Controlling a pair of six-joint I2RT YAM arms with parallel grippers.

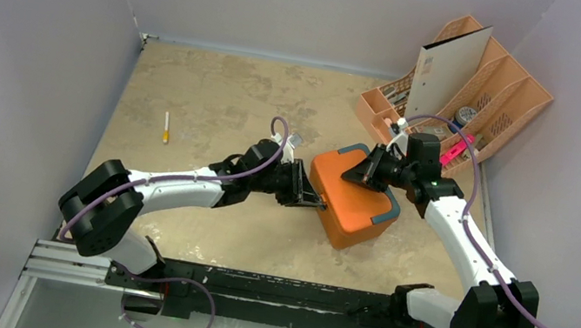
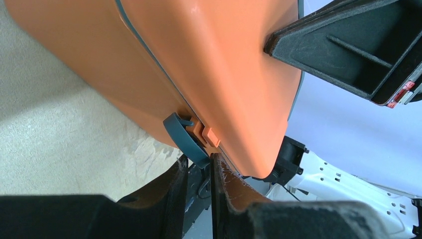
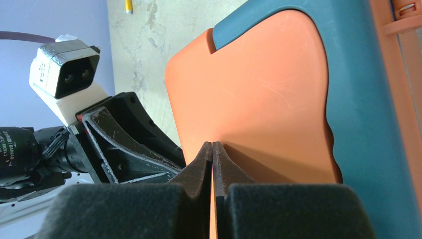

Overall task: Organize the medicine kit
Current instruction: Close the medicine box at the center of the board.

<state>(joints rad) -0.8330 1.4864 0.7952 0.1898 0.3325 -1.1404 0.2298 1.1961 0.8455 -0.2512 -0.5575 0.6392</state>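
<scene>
The medicine kit point(image 1: 351, 204), a bright orange case with its lid down, lies on the tabletop point(image 1: 211, 90) a little right of the middle, turned askew to the edges, between the two arms. We see the left hand point(image 1: 309, 200) at the kit's left side, where a grey-blue latch point(image 2: 185, 137) sticks out from the seam. Its fingers point(image 2: 164, 194) stand a narrow gap apart with the latch's end right at that gap, and we cannot tell whether they pinch it. The right hand point(image 3: 212, 145) has its fingers pressed together, tips against the orange lid beside the teal band point(image 3: 358, 99). A peach desk organizer point(image 1: 491, 99) stands in the far right corner. A small white stick with a yellow tip point(image 1: 167, 128) lies well apart to the left.
</scene>
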